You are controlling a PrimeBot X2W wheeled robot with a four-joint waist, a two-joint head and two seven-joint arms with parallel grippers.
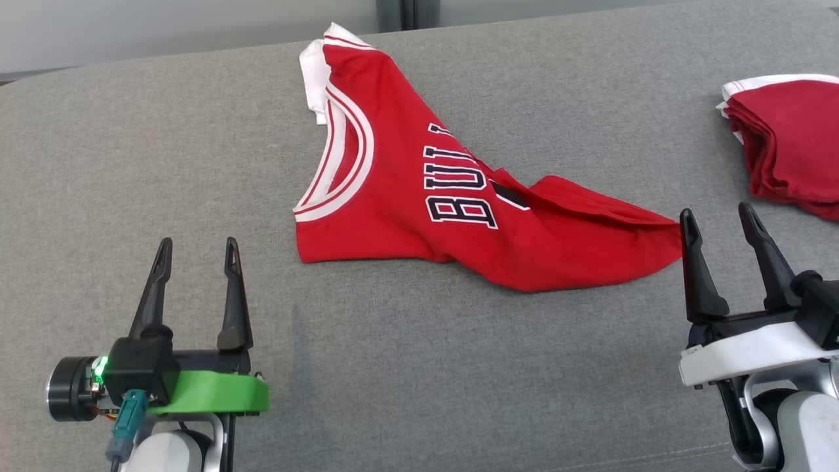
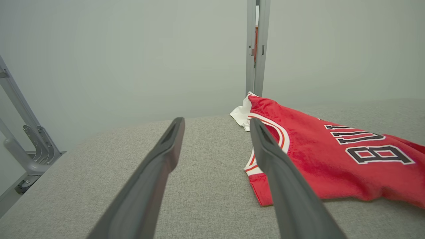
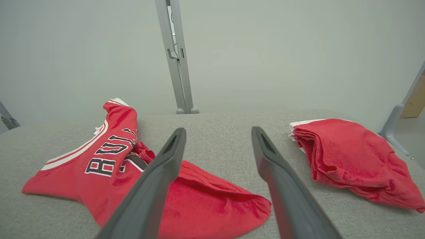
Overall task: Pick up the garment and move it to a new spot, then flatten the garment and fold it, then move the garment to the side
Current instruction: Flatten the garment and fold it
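The garment (image 1: 419,190) is a red jersey with white trim and dark lettering, lying rumpled and partly folded over itself across the middle of the grey cushioned surface (image 1: 164,164); it also shows as the garment (image 2: 332,159) and the garment (image 3: 109,166) in the wrist views. My left gripper (image 1: 195,254) stands open at the lower left, well short of the jersey's near left corner. My right gripper (image 1: 718,219) is open at the lower right, its left finger just beside the jersey's right tip. Nothing sits between either pair of fingers.
A second red garment (image 1: 786,144), folded in a stack, lies at the far right edge, also seen as the folded stack (image 3: 348,156). A pale wall with a grey metal post (image 2: 255,46) rises behind the surface. A metal frame (image 2: 23,132) stands off its left end.
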